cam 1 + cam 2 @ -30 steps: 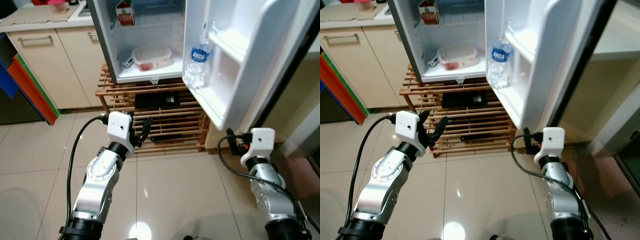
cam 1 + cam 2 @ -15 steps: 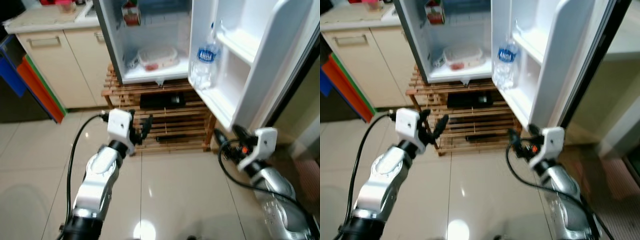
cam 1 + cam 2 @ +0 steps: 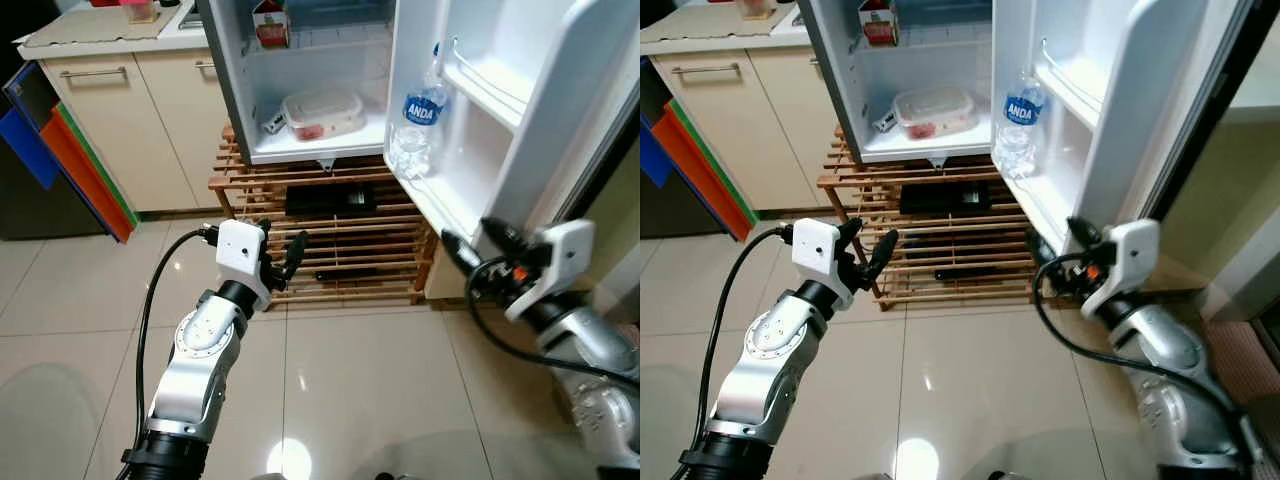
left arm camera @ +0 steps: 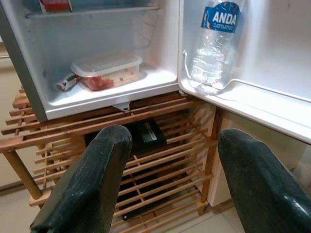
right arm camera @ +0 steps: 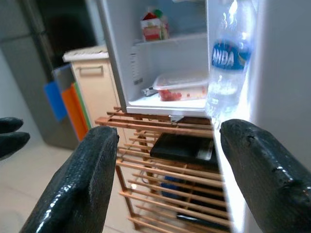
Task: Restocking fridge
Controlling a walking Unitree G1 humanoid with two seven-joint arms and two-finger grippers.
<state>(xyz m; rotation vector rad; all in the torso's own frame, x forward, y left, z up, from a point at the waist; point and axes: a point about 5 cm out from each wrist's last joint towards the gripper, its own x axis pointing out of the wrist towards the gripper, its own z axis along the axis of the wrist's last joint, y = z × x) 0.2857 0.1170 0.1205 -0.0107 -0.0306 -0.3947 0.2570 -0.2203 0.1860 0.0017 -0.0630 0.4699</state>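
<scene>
The small fridge (image 3: 236, 100) stands open on a wooden slatted rack (image 3: 330, 182). A clear lidded food container (image 3: 322, 110) with red contents lies on its floor, and a red and white carton (image 3: 271, 22) stands on the shelf above. A water bottle (image 3: 418, 122) with a blue label stands in the open door (image 3: 560, 110). My left gripper (image 3: 282, 250) is open and empty, held low in front of the rack. My right gripper (image 3: 478, 240) is open and empty, just below the door's bottom edge. Both wrist views look at the container (image 4: 106, 70) and the water bottle (image 5: 226, 65).
Beige cabinets (image 3: 120, 130) under a counter stand left of the fridge. Blue and orange boards (image 3: 70, 160) lean against them. Black flat items (image 3: 328, 200) lie inside the rack. The open door juts out on the right. Glossy tiled floor (image 3: 350, 400) lies in front.
My right arm has risen and reached forward, its gripper now close under the door's bottom edge. The view has shifted a little. My left gripper keeps about the same pose.
</scene>
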